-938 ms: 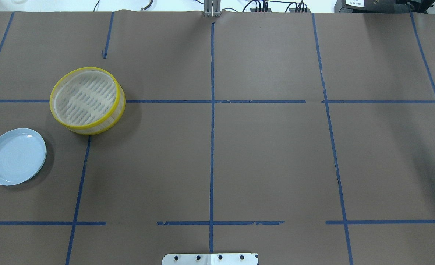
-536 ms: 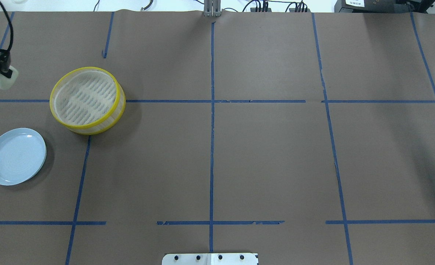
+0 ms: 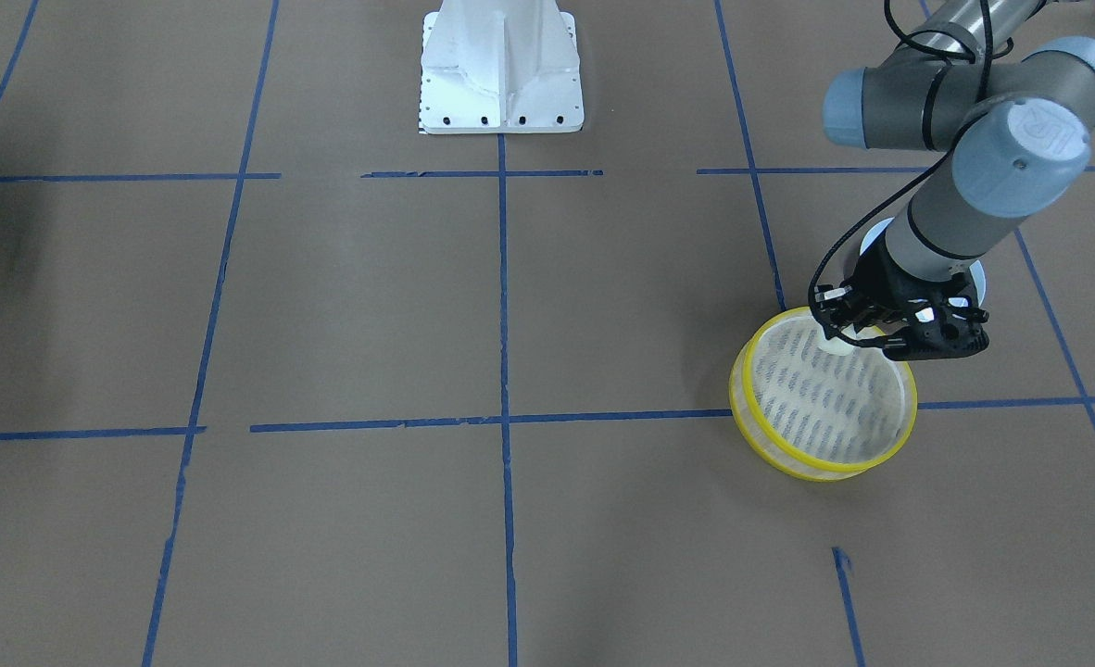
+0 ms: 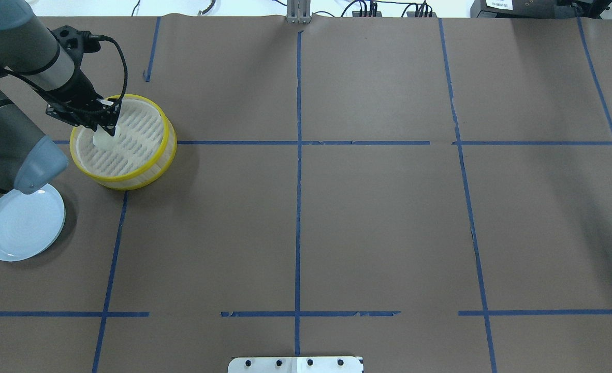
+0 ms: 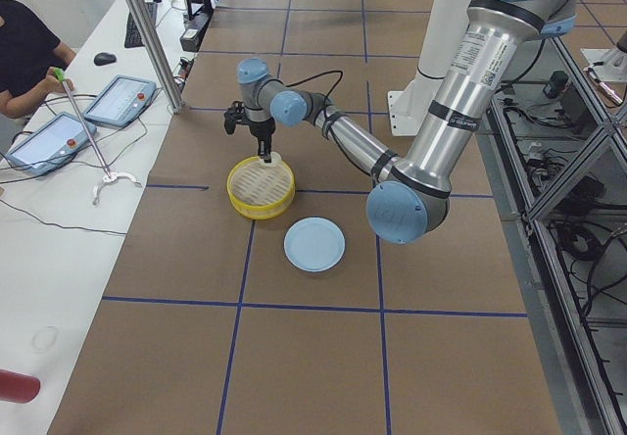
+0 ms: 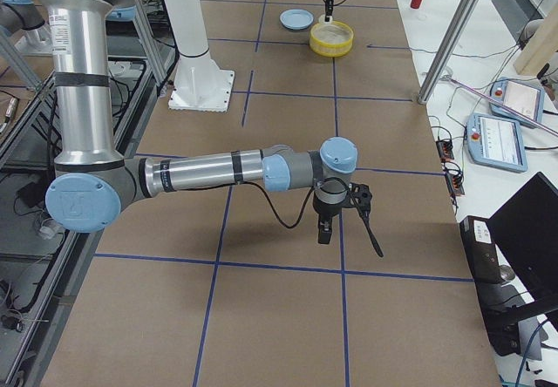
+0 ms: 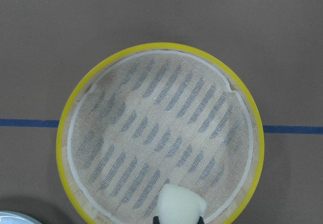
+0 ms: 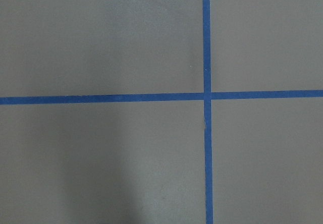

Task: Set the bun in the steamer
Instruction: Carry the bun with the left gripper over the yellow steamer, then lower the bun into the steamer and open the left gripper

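Observation:
The steamer [image 4: 145,173] is a round basket with yellow rims and a slatted beige floor, at the table's left. My left gripper [image 4: 106,131] is shut on the cream-white bun [image 4: 101,139] and holds it over the steamer's floor, close to the rim on the arm's side. The left wrist view shows the bun [image 7: 180,206] just inside the steamer's rim [image 7: 64,133]. It does not touch the floor. My right gripper [image 6: 327,230] shows only in the exterior left and right views, low over bare table; I cannot tell its state.
A pale blue-white plate [image 4: 21,228] lies empty near the steamer, partly under my left arm's elbow. Blue tape lines cross the brown table cover. The robot's white base [image 3: 501,65] stands at the table's middle edge. Tablets and an operator [image 5: 24,53] are beyond the far side.
My left arm has come in from the table's left edge with the bun in its gripper, and now holds it over the steamer. Steamer and plate have not moved.

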`<act>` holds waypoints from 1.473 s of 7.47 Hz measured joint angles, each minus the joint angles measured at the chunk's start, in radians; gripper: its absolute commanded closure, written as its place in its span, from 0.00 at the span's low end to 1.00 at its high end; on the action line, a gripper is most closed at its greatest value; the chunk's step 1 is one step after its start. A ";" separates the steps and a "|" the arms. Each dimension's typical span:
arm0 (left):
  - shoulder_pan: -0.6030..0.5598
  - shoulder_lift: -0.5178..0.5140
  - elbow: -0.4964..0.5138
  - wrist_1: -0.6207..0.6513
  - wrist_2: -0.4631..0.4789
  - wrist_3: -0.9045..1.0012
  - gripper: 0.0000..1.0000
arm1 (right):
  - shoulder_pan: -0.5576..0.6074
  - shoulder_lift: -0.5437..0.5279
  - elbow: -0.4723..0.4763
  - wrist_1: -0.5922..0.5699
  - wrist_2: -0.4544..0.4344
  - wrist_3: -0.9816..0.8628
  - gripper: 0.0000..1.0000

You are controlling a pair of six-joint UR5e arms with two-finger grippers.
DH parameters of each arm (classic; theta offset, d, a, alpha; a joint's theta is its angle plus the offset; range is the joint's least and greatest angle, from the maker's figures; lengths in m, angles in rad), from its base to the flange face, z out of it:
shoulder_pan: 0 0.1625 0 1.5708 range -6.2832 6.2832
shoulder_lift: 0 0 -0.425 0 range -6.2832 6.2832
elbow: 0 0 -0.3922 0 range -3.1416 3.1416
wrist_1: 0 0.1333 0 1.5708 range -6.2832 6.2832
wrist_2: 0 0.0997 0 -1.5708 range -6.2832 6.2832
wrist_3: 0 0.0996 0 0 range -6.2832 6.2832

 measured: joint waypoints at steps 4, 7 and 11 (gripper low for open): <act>0.026 -0.015 0.177 -0.220 0.037 -0.063 0.68 | 0.000 0.000 0.000 0.000 0.000 0.000 0.00; 0.034 -0.011 0.211 -0.266 0.075 -0.072 0.58 | 0.000 0.000 0.000 0.000 0.000 0.000 0.00; 0.038 -0.009 0.213 -0.268 0.088 -0.075 0.01 | 0.000 0.000 0.000 0.000 0.000 0.000 0.00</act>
